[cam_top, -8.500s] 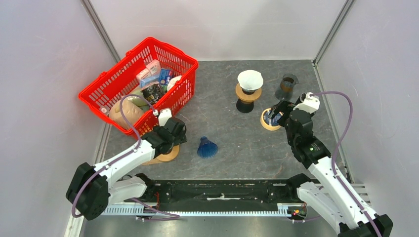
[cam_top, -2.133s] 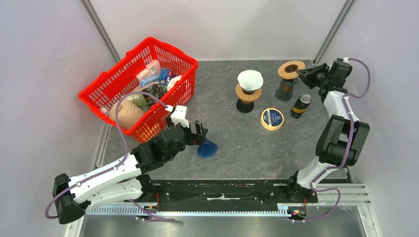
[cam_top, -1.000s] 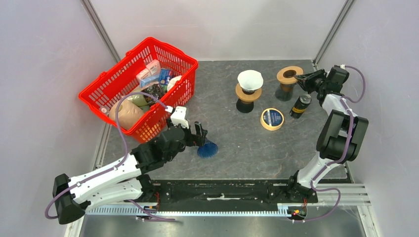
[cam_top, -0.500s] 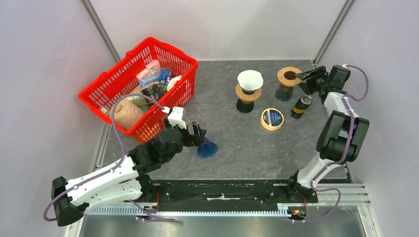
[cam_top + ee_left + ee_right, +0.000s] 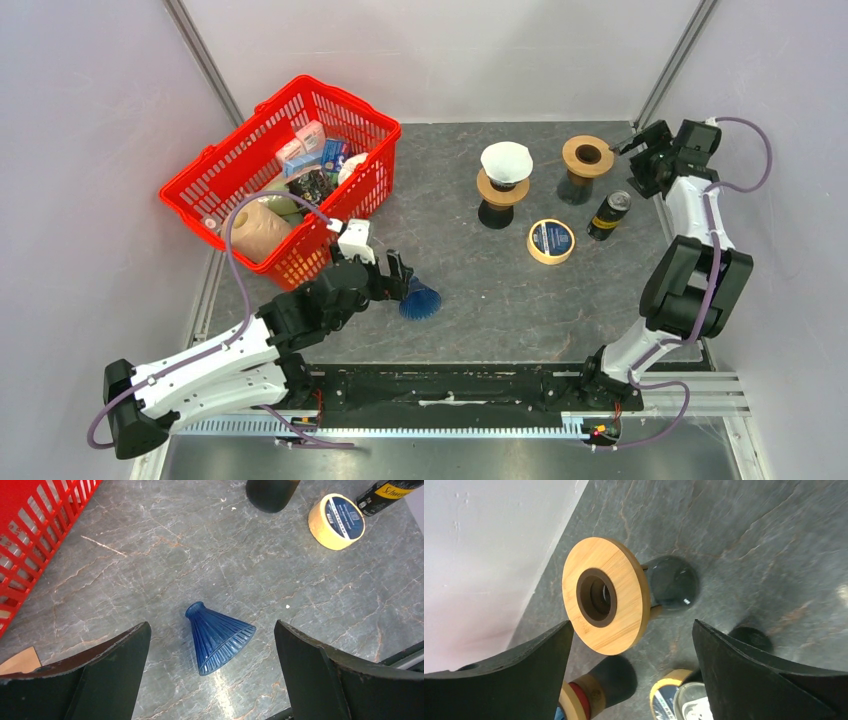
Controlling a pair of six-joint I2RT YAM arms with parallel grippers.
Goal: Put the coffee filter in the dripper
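Note:
The white coffee filter (image 5: pixel 506 160) sits in the top of a dark stand with a wooden collar (image 5: pixel 501 190). A blue ribbed glass dripper cone (image 5: pixel 423 299) (image 5: pixel 218 638) lies on its side on the table. My left gripper (image 5: pixel 401 277) (image 5: pixel 211 625) hovers open well above it, touching nothing. A wooden ring (image 5: pixel 587 155) (image 5: pixel 605 595) rests on a dark glass (image 5: pixel 671 585). My right gripper (image 5: pixel 641 152) (image 5: pixel 632 622) is open just to the right of the ring, holding nothing.
A red basket (image 5: pixel 225 160) (image 5: pixel 30 530) full of groceries stands at the back left. A tape roll (image 5: pixel 551 241) (image 5: pixel 336 521) and a dark can (image 5: pixel 609 214) lie between the stand and the right wall. Walls close the left, back and right sides.
My right gripper opened, let go of the wooden ring on the dark glass and drew back to the right. My left gripper stayed open over the blue cone.

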